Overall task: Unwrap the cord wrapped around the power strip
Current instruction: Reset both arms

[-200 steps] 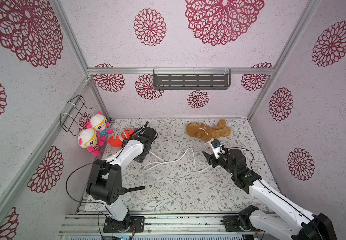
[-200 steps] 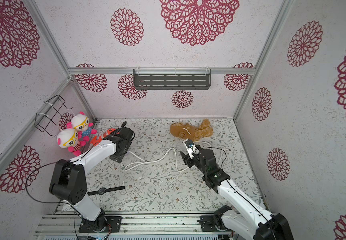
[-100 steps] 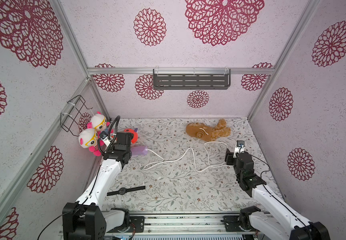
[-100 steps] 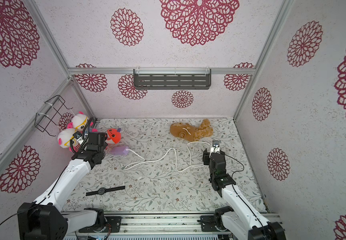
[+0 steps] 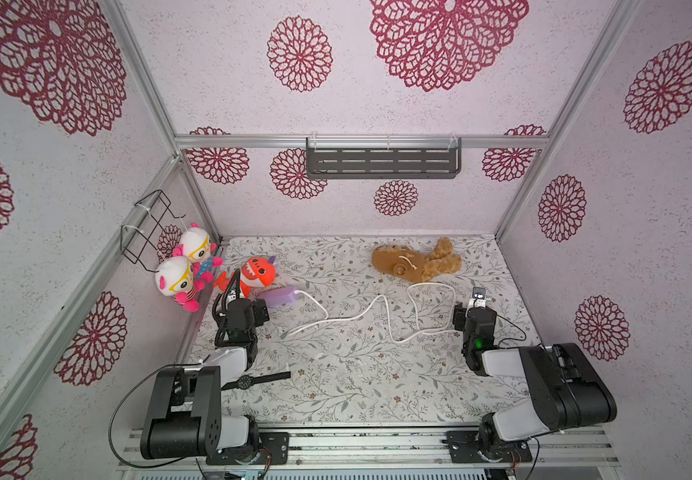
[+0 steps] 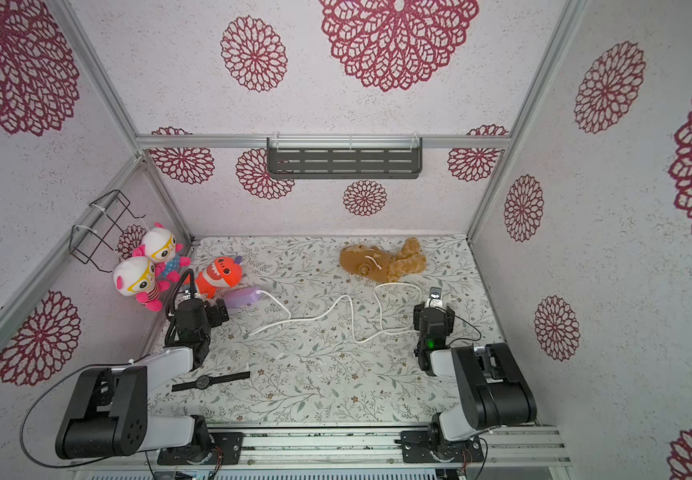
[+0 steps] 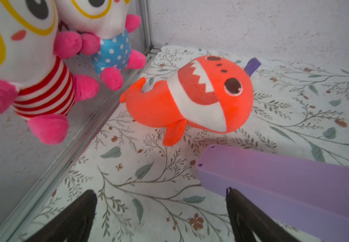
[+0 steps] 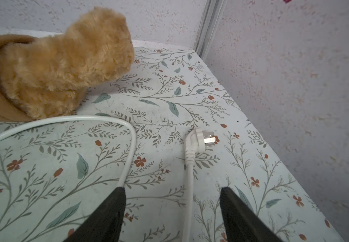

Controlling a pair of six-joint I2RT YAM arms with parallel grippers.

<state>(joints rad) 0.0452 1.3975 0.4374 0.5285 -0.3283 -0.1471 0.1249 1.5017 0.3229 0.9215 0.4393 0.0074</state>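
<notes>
Where the cord [image 8: 189,180] lies: unwound, in slack bends flat on the tabletop [image 5: 357,386], from the power strip across the centre to about 3 o'clock.
Dial: 12 o'clock is the back wall, 6 o'clock the mounting rail [image 5: 357,440], read in both top views.
Power strip [image 5: 280,296]: lavender, lying flat between 9 and 10 o'clock, with the cord joined at its 3 o'clock end. Its sockets are not in view.
Plug [image 8: 198,139]: white, lying on the tabletop near 3 o'clock, ahead of the right fingertips.
Left gripper [image 7: 160,191]: jaws wide apart and holding nothing. In the left wrist view one fingertip overlaps the strip's near edge; contact cannot be told.
Right gripper [image 8: 172,189]: jaws apart and holding nothing. The cord's last stretch lies on the tabletop between them.
Surface: white covering printed with grey-green sprigs and small rust flowers.
Walls [image 5: 232,104]: pale lilac, textured, with crimson floral medallions, joined by aluminium frame posts [image 5: 194,195].
Shelf [image 5: 381,162]: grey, slotted, on the back wall at 12 o'clock.
Wire basket [image 5: 145,226]: black, on the 9 o'clock wall.
Dolls [image 5: 182,278]: two, white and pink, against that wall at 10 o'clock.
Shark plush [image 5: 257,272]: orange, just beside the strip on its 12 o'clock side.
Brown plush [image 5: 411,264]: at 1 o'clock.
Wristwatch [image 5: 253,380]: black, at 8 o'clock.
</notes>
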